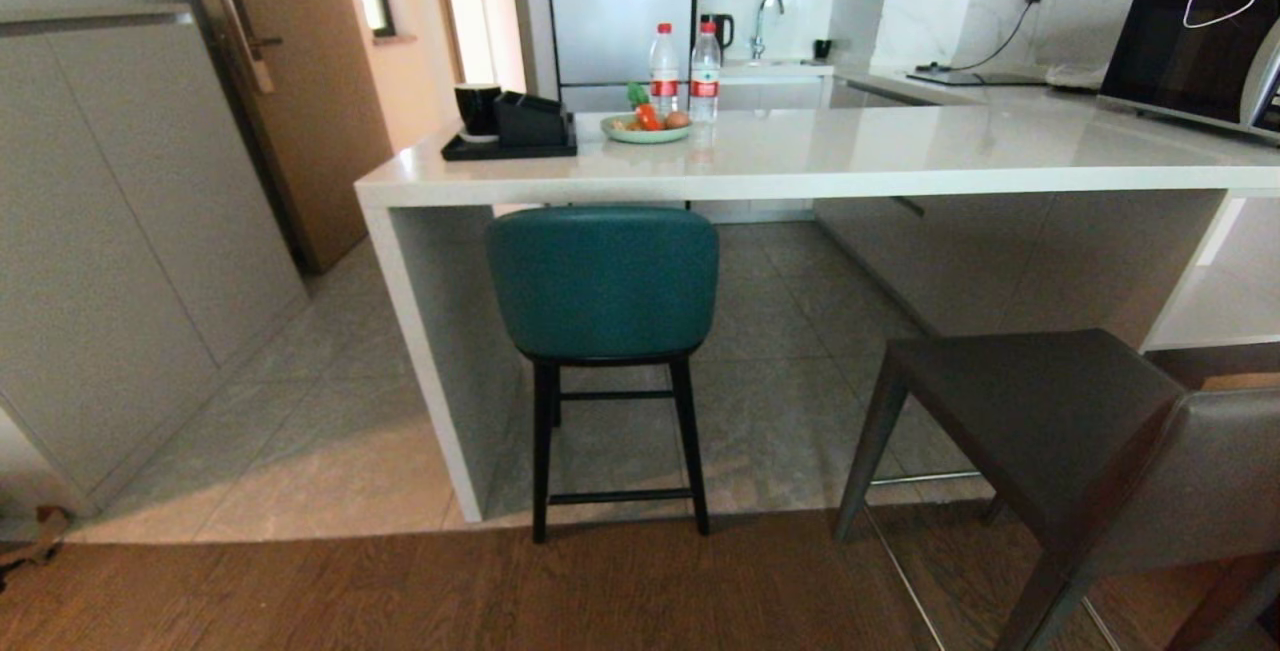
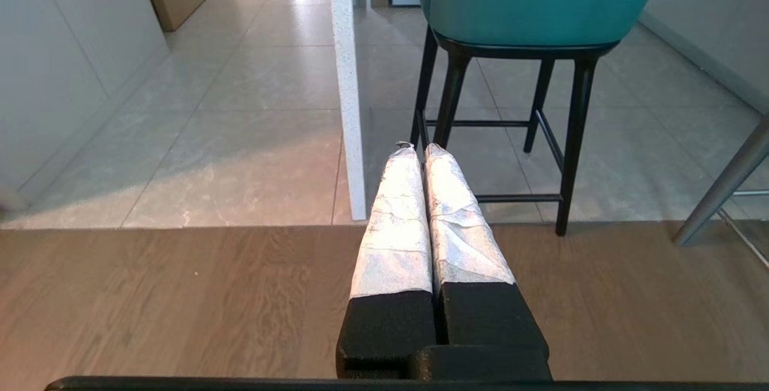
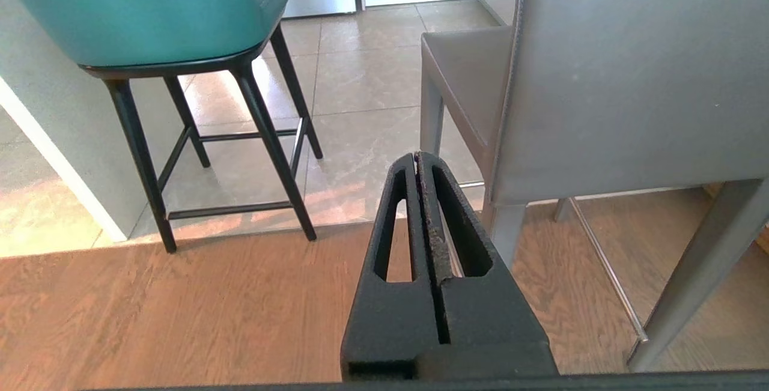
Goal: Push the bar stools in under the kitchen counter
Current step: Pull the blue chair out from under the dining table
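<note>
Two stools: we count one teal bar stool [image 1: 602, 281] at centre frame and one dark-grey bar stool [image 1: 1050, 431] at lower right of the head view.
Teal stool: it stands at the white kitchen counter [image 1: 820, 166], its back just below the counter edge and beside the slab end leg [image 1: 440, 351]; its rear feet rest at the seam between tile and wood floor. We judge it pushed in.
Grey stool: well apart from the counter, standing partly on the wood floor [image 1: 400, 591]; we judge it still to be pushed.
Heading: the grey seat points toward the counter, its backrest nearest us; its long axis runs aslant, from upper left to lower right.
Left tool [image 2: 419, 151]: fingers pressed together, empty, low over the wood floor, aimed at the teal stool's legs.
Right tool [image 3: 417, 160]: fingers closed, empty, just before the grey backrest [image 3: 637, 72].
Progress: we reckon about half done.
</note>
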Robot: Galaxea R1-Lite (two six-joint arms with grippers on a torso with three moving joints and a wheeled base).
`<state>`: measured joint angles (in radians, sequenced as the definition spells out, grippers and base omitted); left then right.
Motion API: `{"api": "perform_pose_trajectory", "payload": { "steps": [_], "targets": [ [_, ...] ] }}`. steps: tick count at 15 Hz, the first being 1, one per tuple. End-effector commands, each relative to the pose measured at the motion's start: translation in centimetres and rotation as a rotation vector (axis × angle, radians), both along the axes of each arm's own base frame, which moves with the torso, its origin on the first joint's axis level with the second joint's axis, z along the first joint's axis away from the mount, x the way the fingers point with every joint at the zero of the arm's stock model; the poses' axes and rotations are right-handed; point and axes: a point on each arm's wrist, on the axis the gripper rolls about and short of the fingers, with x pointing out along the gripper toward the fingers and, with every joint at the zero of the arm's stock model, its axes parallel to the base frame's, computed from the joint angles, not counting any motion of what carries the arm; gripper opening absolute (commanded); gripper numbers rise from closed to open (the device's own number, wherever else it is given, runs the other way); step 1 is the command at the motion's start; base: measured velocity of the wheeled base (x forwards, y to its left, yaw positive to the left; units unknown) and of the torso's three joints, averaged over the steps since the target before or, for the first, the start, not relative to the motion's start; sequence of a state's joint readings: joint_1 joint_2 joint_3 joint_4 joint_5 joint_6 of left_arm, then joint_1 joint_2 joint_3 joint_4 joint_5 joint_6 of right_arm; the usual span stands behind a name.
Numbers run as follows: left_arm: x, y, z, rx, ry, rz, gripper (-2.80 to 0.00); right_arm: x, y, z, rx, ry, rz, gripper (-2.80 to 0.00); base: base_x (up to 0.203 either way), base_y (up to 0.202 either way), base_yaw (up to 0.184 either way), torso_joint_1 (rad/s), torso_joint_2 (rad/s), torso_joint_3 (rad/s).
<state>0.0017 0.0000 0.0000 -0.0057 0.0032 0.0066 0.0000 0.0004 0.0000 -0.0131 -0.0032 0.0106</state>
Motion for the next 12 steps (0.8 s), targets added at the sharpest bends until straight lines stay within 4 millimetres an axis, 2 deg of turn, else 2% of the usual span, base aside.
{"api": "perform_pose_trajectory", "payload": {
  "steps": [1, 10, 12],
  "targets": [
    [0.01, 0.01, -0.02, -0.007, 0.000, 0.000, -2.80, 0.04, 0.00, -0.12, 0.000, 0.005, 0.000, -2.80, 0.000, 0.000, 0.000, 0.000, 0.00, 0.000],
    [0.01, 0.01, -0.04, -0.010, 0.001, 0.000, -2.80, 0.04, 0.00, -0.12, 0.000, 0.005, 0.000, -2.80, 0.000, 0.000, 0.000, 0.000, 0.00, 0.000],
    [0.01, 0.01, -0.04, -0.008, 0.001, 0.000, -2.80, 0.04, 0.00, -0.12, 0.000, 0.005, 0.000, -2.80, 0.157, 0.000, 0.002, -0.004, 0.00, 0.003]
  ]
}}
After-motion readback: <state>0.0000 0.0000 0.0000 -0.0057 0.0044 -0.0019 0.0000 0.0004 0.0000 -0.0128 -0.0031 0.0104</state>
